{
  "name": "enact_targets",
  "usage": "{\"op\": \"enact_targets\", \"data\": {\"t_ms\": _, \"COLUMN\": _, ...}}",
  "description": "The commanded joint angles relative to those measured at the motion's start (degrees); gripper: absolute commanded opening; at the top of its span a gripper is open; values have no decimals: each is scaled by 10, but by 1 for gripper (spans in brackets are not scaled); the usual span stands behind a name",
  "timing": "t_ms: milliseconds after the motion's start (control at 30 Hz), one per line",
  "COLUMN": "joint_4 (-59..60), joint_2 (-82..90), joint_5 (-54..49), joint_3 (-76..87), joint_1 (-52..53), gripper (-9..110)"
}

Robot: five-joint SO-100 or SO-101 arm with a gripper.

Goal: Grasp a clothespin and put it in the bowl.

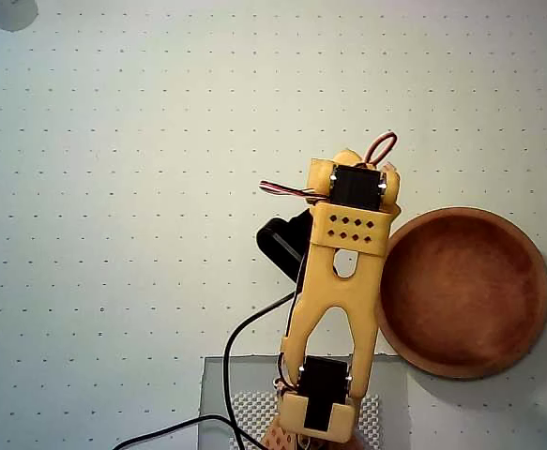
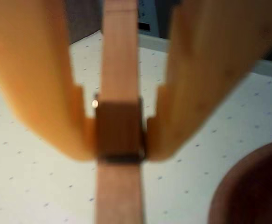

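Only in the wrist view: hand [image 2: 119, 156] clenched on the clothespin [image 2: 119, 70], pinned upright between both orange fingers [image 2: 42, 79], raised over the dotted worktop [image 2: 28, 186], bowl [image 2: 252, 191] at lower right. Overhead: black cable [image 1: 245, 337] at left, yellow arm [image 1: 343, 281] covering hand and clothespin, empty bowl [image 1: 461, 292] just right.

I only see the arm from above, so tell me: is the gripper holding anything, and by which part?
Yes: the gripper grips the clothespin at its middle, around the spring.
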Motion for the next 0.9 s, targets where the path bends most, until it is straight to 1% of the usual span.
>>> {"op": "enact_targets", "data": {"t_ms": 0, "joint_4": 14, "joint_2": 40, "joint_5": -58, "joint_3": -6, "joint_1": 111, "gripper": -3}}
{"op": "enact_targets", "data": {"t_ms": 133, "joint_4": 15, "joint_2": 40, "joint_5": -91, "joint_3": -6, "joint_1": 194, "gripper": -3}}
{"op": "enact_targets", "data": {"t_ms": 300, "joint_4": 14, "joint_2": 37, "joint_5": -120, "joint_3": -7, "joint_1": 261, "gripper": -3}}
{"op": "enact_targets", "data": {"t_ms": 433, "joint_4": 7, "joint_2": 12, "joint_5": -126, "joint_3": -13, "joint_1": 265, "gripper": -3}}
{"op": "enact_targets", "data": {"t_ms": 767, "joint_4": 6, "joint_2": -145, "joint_5": -124, "joint_3": -62, "joint_1": 263, "gripper": -3}}
{"op": "enact_targets", "data": {"t_ms": 867, "joint_4": 6, "joint_2": -184, "joint_5": -123, "joint_3": -60, "joint_1": 242, "gripper": -3}}
